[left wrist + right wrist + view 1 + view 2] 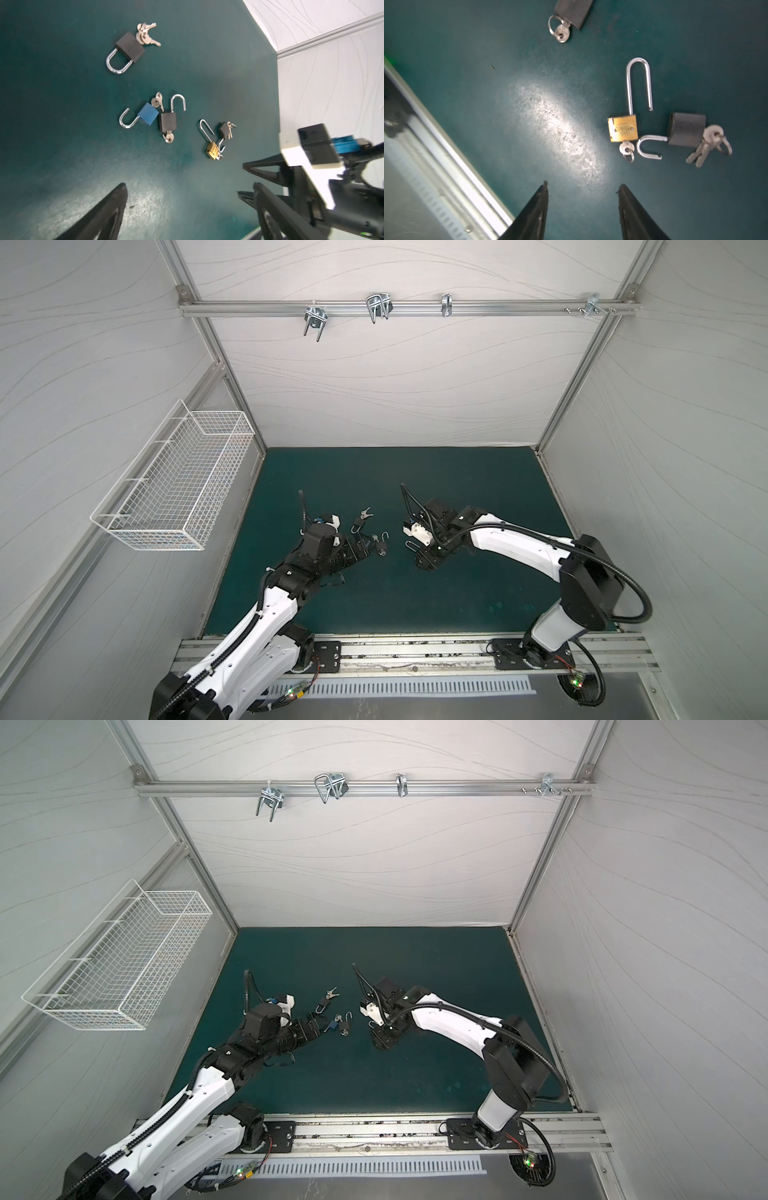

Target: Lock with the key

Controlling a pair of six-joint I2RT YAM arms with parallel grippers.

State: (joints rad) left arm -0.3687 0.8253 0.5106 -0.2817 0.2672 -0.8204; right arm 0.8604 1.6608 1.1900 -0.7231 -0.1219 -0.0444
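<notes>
The brass lock (623, 128) lies flat on the mat (488, 62), shackle swung open, key (625, 148) in its base, just beside the right gripper (583, 185), on its left. That gripper's jaws stand apart, empty. The left gripper (189, 185) gapes wide, empty, just left of the blue lock (148, 114).

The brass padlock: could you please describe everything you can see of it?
The brass padlock lies flat on the green mat. Squarish yellow-metal body, long chrome shackle sprung open, one leg free. A silver key with a ring sits in its keyhole. The open shackle of a small black padlock curves beside that key.
</notes>
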